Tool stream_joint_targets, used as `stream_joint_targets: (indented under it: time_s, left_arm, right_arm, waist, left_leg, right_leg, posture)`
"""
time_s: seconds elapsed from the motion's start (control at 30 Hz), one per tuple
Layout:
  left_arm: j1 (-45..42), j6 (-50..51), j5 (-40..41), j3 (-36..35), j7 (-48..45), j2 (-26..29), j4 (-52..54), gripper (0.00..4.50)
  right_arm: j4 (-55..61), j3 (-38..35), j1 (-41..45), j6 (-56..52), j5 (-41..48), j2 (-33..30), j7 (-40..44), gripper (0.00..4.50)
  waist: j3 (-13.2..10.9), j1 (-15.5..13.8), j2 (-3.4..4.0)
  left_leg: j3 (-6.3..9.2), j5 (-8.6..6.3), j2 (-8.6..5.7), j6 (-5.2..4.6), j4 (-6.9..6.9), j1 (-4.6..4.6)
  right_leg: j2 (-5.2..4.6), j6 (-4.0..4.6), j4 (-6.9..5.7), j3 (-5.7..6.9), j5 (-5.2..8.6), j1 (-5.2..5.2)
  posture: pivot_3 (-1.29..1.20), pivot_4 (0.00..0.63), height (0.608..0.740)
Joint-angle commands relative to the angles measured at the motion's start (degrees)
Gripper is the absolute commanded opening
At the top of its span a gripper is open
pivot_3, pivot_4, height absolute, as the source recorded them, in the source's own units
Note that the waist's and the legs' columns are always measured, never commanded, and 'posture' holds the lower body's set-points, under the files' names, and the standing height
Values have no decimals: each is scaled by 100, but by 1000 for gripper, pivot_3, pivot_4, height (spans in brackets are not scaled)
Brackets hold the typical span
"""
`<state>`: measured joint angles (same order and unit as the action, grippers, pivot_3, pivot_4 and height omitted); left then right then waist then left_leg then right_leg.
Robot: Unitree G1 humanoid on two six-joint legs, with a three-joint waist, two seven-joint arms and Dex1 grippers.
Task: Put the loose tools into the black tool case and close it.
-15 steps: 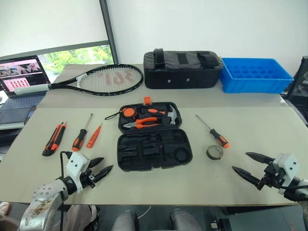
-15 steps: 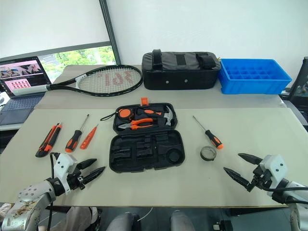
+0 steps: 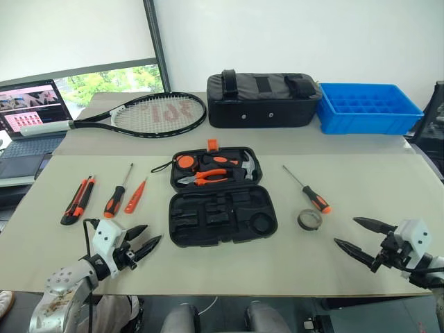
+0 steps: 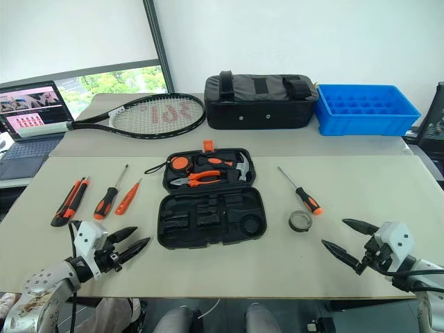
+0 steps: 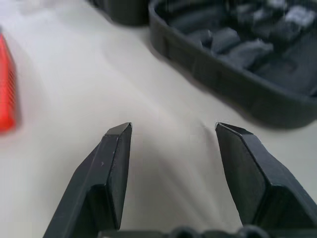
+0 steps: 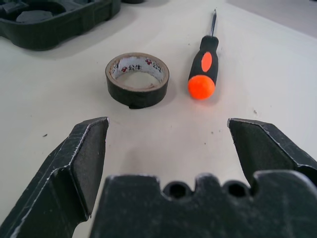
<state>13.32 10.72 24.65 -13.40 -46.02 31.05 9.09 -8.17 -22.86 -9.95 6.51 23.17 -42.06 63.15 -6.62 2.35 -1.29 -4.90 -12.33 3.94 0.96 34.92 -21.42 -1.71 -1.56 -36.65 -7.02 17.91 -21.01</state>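
The black tool case (image 3: 208, 242) lies open mid-table; its near half has empty slots, and its far half holds pliers, a hammer and a tape measure. To its left lie a utility knife (image 3: 78, 200), an orange-and-black screwdriver (image 3: 116, 198) and a thin orange screwdriver (image 3: 136, 195). On the case's right are a second screwdriver (image 3: 312, 194) and a dark tape roll (image 3: 309, 220). My left gripper (image 3: 149, 236) hovers open near the case's front left corner, empty. My right gripper (image 3: 345, 232) stands wide open just short of the tape roll (image 6: 137, 79), holding nothing.
A tennis racket (image 3: 149, 114), a black fabric bag (image 3: 263, 100) and a blue crate (image 3: 368, 107) sit along the back of the table. A laptop (image 3: 28, 114) is at the far left. Bare tabletop lies between both grippers and the front edge.
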Motion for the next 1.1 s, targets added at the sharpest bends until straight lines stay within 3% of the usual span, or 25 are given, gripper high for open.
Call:
stream_joint_targets:
  time_s: [0.03,0.23,0.4,0.93,1.03,1.1]
  left_arm:
    - [-172,-130,307,-366,56,-50,192,2886]
    - [-733,33,2,-742,1060,-27,-158,2886]
    - [-1328,417,-719,-808,2083,218,-755,2886]
    - [-2499,1423,-1173,-205,2104,506,-2193,2886]
    - [-2565,1586,-1076,-289,2120,469,-2260,2210]
    - [-2582,1574,-1080,-270,2076,485,-2265,1374]
  right_arm:
    - [274,-80,213,16,230,-141,127,4450]
    - [862,131,712,-438,668,-53,214,4450]
    - [1407,266,1163,-874,1061,12,103,4450]
    - [2497,525,1719,-1626,1495,43,-273,4450]
    - [2520,489,1685,-1641,1501,36,-272,4500]
    - [2525,479,1680,-1654,1510,35,-275,4500]
  waist:
    - [0,0,0]
    - [-1,5,-1]
    - [-2,-9,-4]
    - [-2,-129,-8]
    - [-1,-125,-5]
    - [-1,-117,-5]
  left_leg:
    - [0,0,0,0,1,0]
    - [1,0,2,0,1,1]
    - [3,0,1,0,3,1]
    - [2,0,2,0,-6,-6]
    - [2,0,2,0,-7,-4]
    - [2,0,3,0,-6,-3]
  right_leg:
    - [0,0,0,1,0,0]
    - [4,0,-4,1,0,0]
    - [4,5,-4,3,-4,3]
    - [6,13,-6,14,-9,-7]
    - [6,13,-7,13,-9,-6]
    - [8,13,-11,13,-9,-6]
  posture:
    - [0,150,708]
    - [0,150,708]
    - [0,150,708]
    - [0,150,708]
    - [0,150,708]
    - [0,150,708]
